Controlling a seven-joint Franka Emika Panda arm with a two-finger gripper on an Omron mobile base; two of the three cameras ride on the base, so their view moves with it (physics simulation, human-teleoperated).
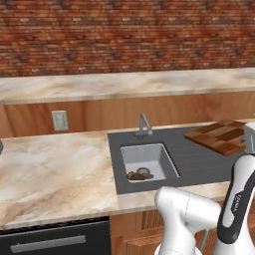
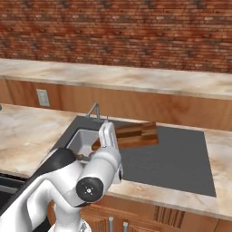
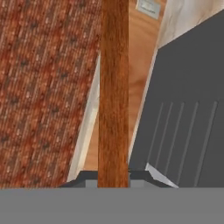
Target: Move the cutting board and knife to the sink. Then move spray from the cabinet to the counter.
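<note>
the cutting board [image 2: 131, 135] hangs tilted over the dark grey sink [image 2: 176, 158] surround, near the basin, clear of the marbled counter [image 1: 50, 169]. a brick wall and a higher stone ledge run behind; a wall socket [image 1: 60, 120] and the faucet [image 1: 143, 124] stand at the back. small dark things lie in the basin. the gripper [image 3: 113, 175] is clamped on the board's edge, jaws pressed to its faces.

Kitchen, sink [image 1: 147, 160], stone counter [image 1: 55, 169], brick wall [image 1: 124, 35]
</note>
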